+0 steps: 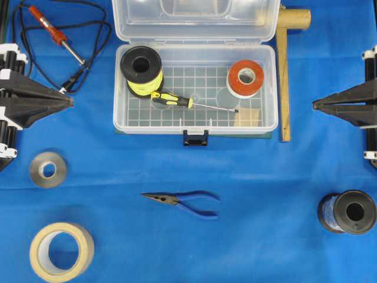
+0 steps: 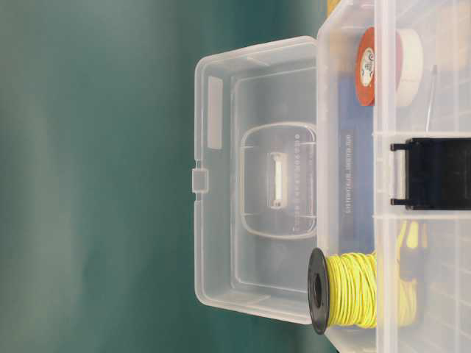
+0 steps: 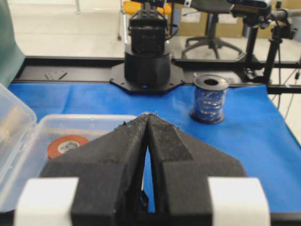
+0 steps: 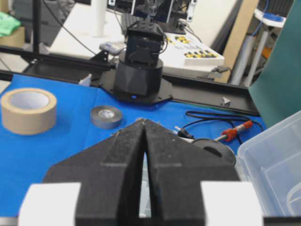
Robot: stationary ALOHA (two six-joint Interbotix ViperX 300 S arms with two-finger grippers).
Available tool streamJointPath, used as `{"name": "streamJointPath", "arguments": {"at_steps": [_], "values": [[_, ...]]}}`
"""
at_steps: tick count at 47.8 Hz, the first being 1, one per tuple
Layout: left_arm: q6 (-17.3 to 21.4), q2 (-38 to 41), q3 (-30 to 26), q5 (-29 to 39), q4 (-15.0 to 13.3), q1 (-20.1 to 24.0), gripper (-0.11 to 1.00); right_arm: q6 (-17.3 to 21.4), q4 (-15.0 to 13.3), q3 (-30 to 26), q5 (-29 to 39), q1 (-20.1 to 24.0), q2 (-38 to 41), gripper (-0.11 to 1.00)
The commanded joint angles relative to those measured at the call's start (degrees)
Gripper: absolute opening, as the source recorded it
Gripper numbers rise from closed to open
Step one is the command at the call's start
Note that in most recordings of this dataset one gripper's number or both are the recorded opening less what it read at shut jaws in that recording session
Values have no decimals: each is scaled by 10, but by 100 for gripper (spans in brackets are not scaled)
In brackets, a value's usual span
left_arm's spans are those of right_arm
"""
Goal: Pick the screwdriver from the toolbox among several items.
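Both grippers, left and right, sit pinched together at the frame's edges, clear of the toolbox, whose open lid leaves the screwdriver reachable at centre.

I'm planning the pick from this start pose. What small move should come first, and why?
Probably open the right gripper and swing it toward the screwdriver: both grippers sit shut at the table's sides, and the yellow-and-black handle, beside the yellow wire spool in the open toolbox, lies between them.
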Motion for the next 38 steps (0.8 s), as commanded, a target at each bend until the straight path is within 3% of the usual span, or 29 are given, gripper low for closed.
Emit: {"name": "streamJointPath", "arguments": {"at_steps": [1, 11, 23, 31, 34, 38], "values": [[4, 4, -10, 2, -16, -2, 0, 3, 4, -15, -4, -4, 4, 0], [2, 7, -11, 5, -16, -2, 0, 14, 13, -110, 88, -28, 97, 0], [2, 8, -12, 5, -16, -2, 0, 57, 14, -262, 236, -90, 260, 0], [2, 10, -11, 5, -16, -2, 0, 67, 15, -356, 328, -104, 372, 1], [2, 9, -11, 5, -16, -3, 0, 69, 15, -394, 364, -107, 413, 10], [2, 10, -11, 5, -16, -3, 0, 69, 12, -445, 420, -113, 467, 31]]}}
